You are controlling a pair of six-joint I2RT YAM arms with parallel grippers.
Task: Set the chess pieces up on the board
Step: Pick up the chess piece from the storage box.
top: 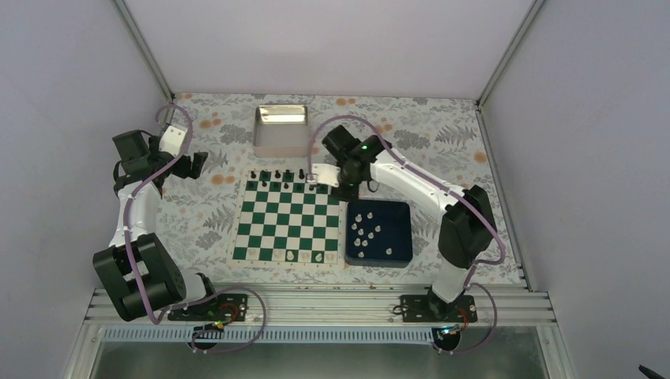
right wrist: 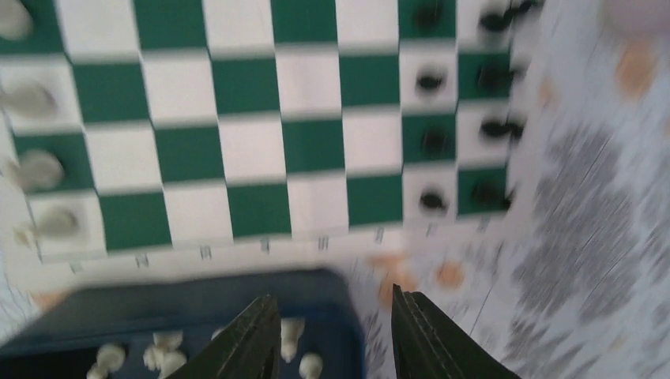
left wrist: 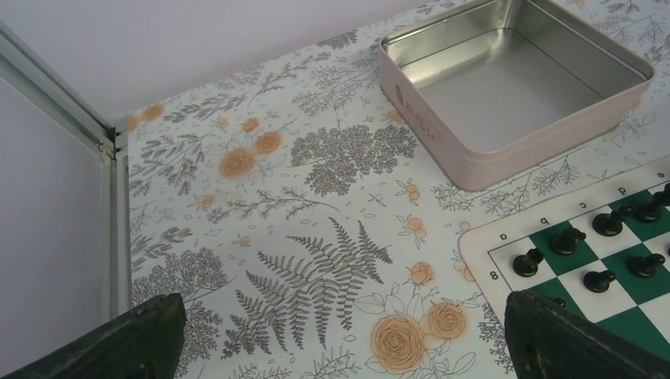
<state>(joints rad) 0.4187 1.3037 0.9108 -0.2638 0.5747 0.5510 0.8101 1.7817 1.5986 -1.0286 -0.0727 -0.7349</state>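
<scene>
The green and white board lies mid-table. Several white chess pieces sit loose in the dark blue tray to its right, and a few more stand on the board's near row. In the right wrist view those are blurred shapes at the board's left edge. My right gripper hangs open and empty over the tray's far-left corner, with white pieces just below its left finger. My left gripper is wide open over bare tablecloth, left of the board's far corner.
Black pieces line the board's far rows, seen also in the left wrist view. An open metal tin stands behind the board. The enclosure walls close in on three sides.
</scene>
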